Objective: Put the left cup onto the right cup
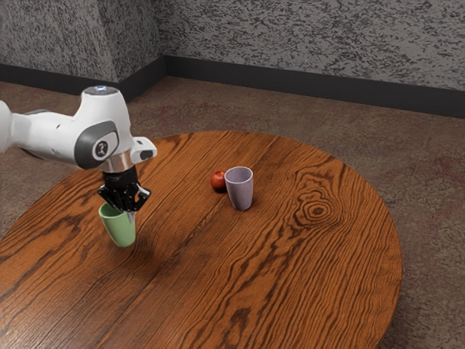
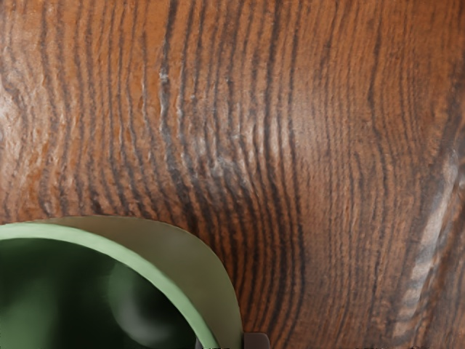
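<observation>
Round wooden tabletop, grey speckled walls behind. Black gripper clamped on a tilted green cup. Well apart, upright lilac cup beside a red apple.

Arm's gripper pinching green cup by the rim.
Cup tilted, at exterior view's left of round wooden table; purple cup upright, well apart, red apple just beside it.
</observation>
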Tool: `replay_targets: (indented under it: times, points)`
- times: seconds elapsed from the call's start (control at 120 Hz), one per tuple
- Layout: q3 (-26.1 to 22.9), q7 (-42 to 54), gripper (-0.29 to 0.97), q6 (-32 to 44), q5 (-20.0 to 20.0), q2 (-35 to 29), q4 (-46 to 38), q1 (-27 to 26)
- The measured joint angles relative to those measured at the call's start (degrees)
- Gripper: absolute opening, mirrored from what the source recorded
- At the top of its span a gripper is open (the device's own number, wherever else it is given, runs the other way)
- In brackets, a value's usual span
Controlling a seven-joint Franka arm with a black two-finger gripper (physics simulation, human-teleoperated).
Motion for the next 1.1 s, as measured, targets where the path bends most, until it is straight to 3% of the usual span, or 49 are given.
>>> replay_targets:
  times: [0.292, 0.667, 1.1]
  points:
    - [-3.18, -2.22, -0.10, -11.91, 2.11, 1.19, 15.14, -3.85]
    - [-5.42, -5.16, -0.10, -20.07, -0.17, 9.91, 31.75, -8.05]
    - [-6.46, -7.72, -0.10, -26.45, 0.26, 21.91, 50.61, -12.14]
